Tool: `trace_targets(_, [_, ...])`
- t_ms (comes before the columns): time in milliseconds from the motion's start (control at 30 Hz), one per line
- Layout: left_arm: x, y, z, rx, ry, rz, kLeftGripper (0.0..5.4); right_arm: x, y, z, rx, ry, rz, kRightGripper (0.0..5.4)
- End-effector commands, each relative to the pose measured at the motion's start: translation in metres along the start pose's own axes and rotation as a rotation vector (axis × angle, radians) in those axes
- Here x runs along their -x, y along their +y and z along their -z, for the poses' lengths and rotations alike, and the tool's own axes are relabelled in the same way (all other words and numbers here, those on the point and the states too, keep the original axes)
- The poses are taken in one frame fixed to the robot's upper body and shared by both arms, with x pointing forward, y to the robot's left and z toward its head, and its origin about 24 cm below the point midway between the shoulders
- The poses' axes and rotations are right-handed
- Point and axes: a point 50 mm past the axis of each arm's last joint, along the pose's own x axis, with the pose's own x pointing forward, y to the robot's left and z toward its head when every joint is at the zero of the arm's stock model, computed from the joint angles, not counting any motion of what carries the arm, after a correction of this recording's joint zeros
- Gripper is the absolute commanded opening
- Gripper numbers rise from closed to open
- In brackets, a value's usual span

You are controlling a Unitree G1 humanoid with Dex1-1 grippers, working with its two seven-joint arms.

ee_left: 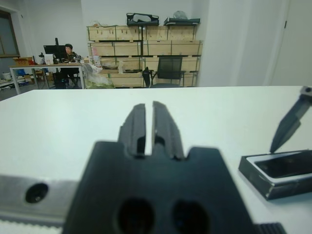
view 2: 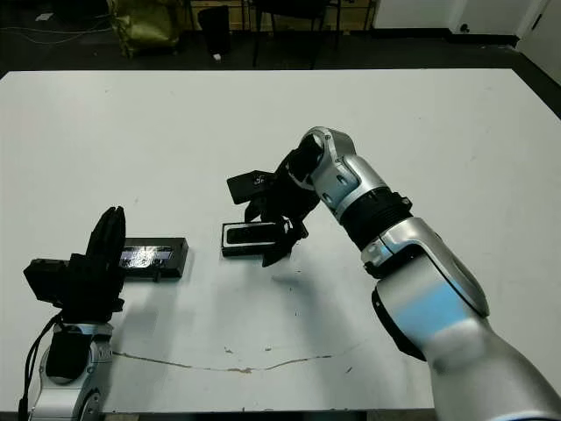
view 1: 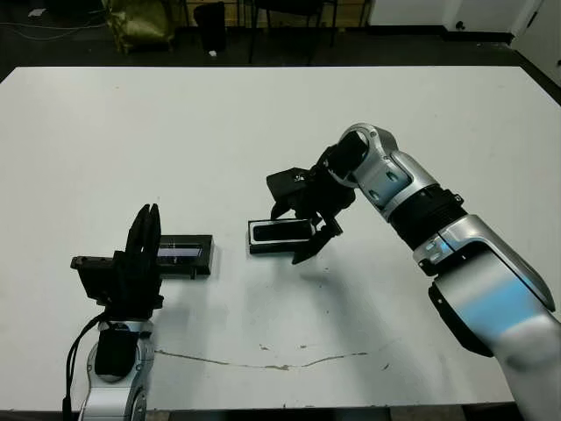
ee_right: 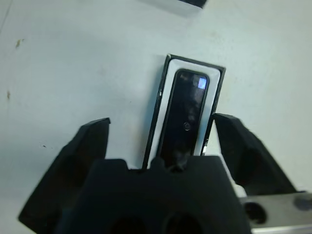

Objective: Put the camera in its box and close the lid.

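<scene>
The box point(view 1: 255, 236), a black tray with white lining, lies at the table's middle. The camera point(ee_right: 187, 112) lies flat inside it, with its pale bluish patch at the end away from my wrist. My right gripper point(view 1: 300, 230) hovers just over the box's right end. It is open, with one finger point(ee_right: 73, 165) on each side of the tray and nothing between them. The lid point(view 1: 187, 253), black with a glossy strip, lies left of the box. My left gripper point(view 1: 149, 215) points forward, about level, in front of the lid's left part, shut and holding nothing.
A thin brown crack line point(view 1: 263, 360) runs along the table near its front edge. Beyond the far edge stand chairs and a dark floor. A person point(ee_left: 68, 51) sits at a desk far off in the left wrist view.
</scene>
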Motion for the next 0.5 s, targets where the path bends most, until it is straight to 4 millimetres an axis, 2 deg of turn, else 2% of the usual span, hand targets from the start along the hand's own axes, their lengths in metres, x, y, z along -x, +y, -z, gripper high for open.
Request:
trace_targets(33, [0.004,0.001,0.005,-0.002,0.039,-0.015,0.00,-0.001,0.000,-0.001,0.043,0.011,0.018,5.38])
trace_targets(267, [0.004,0.002,0.006,0.003,0.036,-0.008,0.00,0.003,0.000,-0.006,0.132,0.051,0.108,5.38])
trace_targets(400, [0.004,0.002,0.006,-0.004,0.034,-0.010,0.00,0.014,-0.003,-0.006,0.071,0.021,0.137,5.38])
trace_targets(500, [0.005,0.002,0.006,-0.001,0.034,-0.011,0.00,0.027,-0.004,-0.005,-0.007,-0.087,0.195,5.38])
